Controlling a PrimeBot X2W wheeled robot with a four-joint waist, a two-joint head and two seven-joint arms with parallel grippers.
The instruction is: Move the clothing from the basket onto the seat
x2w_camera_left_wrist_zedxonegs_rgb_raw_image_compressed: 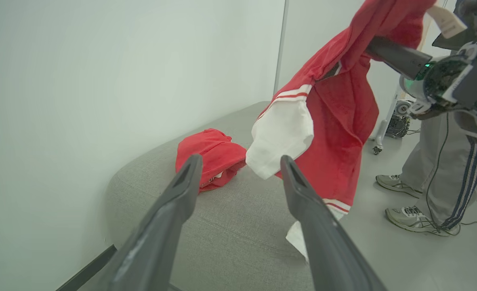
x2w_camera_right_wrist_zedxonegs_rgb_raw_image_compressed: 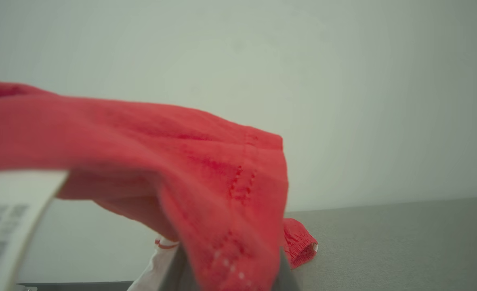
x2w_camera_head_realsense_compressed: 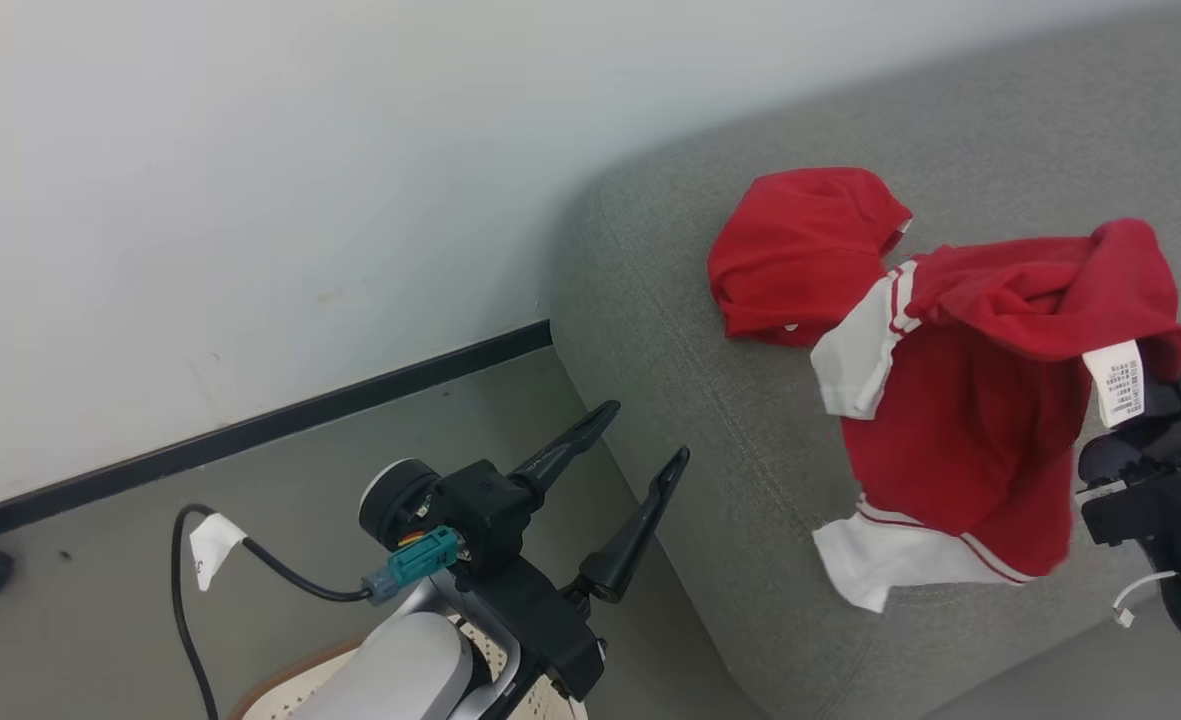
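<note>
Red striped garment (x2w_camera_head_realsense_compressed: 960, 440) hangs over the seat (x2w_camera_head_realsense_compressed: 670, 330) from the right gripper's (x2w_camera_head_realsense_compressed: 1175, 395) clamped jaws, plain one (x2w_camera_head_realsense_compressed: 800, 250) already lying there, left gripper (x2w_camera_head_realsense_compressed: 650, 430) wide and empty; next, I judge, lower and release.

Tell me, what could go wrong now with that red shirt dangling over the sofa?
1. The shirt hangs from the right tool near the sofa's front edge; let go here, it could slide to the floor.
2. Cloth drapes over the tool's fingers, so it might cling when they open.
</note>
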